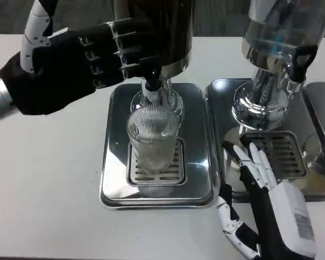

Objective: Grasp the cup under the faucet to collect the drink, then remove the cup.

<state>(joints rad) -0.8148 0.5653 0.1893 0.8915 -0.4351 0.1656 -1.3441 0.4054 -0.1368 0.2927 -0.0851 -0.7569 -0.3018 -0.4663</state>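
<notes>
A clear ribbed cup (pixel 151 138) stands upright on the slotted grate of a steel drip tray (pixel 112 184), right under the faucet (pixel 151 88) of the dark middle dispenser. Whether there is drink in it I cannot tell. My left hand (pixel 81 59) shows as a dark shape at the upper left. Its fingers (pixel 127 46) stretch to the right and reach the dispenser body just above the faucet, holding nothing. My right hand (pixel 271 203) lies at the lower right with fingers spread, right of the cup and apart from it.
A second dispenser (pixel 273 59) with a clear tank and a black tap stands on its own steel tray (pixel 219 95) at the right; my right fingertips lie over that tray's front left corner. White table surface lies to the left and in front of the trays.
</notes>
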